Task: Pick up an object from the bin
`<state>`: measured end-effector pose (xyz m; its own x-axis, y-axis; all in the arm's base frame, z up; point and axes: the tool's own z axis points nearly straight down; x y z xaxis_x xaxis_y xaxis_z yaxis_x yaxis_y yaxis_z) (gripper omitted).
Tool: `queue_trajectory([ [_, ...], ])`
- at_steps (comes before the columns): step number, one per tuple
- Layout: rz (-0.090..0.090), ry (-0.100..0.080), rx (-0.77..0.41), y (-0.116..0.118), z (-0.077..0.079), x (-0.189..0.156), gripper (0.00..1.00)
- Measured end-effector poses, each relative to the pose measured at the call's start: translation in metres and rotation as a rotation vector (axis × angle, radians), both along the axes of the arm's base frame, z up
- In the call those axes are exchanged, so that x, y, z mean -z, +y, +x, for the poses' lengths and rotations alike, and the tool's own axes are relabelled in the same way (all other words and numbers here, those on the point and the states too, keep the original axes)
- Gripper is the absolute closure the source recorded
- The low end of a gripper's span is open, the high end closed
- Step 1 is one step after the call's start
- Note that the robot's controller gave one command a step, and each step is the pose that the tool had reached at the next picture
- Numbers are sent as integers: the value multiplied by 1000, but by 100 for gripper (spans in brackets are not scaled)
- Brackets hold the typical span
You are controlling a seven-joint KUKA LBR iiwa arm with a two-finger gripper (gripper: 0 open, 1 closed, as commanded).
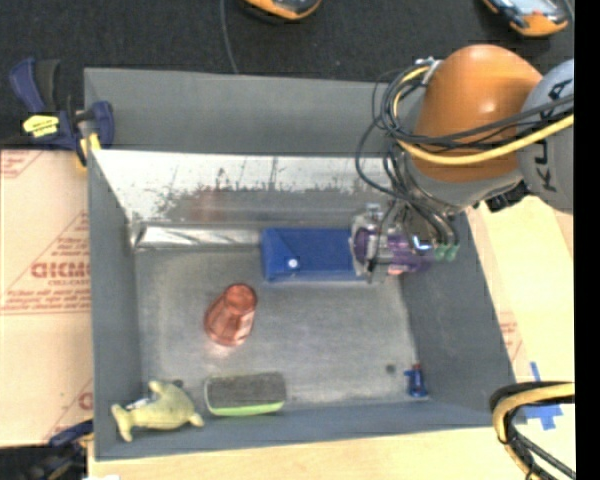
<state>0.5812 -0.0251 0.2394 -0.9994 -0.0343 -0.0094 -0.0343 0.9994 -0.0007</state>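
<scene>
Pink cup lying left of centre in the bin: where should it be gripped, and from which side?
Probably from straight above, closing across the middle of the pink cup. It seems to lie on its side on bare floor, long axis slanting front-left to back-right, both flanks free; the blue box and the green sponge lie apart from it.

The gripper (373, 251) is down at the right end of a blue rectangular box (305, 255) lying along the back of the grey bin (230, 103). Well apart lie a pink plastic cup (230, 315) on its side, a green sponge (245, 393), a yellowish toy animal (160, 408) in the front-left corner, and a small blue piece (416, 381) at front right.
</scene>
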Motion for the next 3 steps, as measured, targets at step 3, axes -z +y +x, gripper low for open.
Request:
queue_trajectory([
  [3, 0, 5, -16, 4, -2, -126, 0],
])
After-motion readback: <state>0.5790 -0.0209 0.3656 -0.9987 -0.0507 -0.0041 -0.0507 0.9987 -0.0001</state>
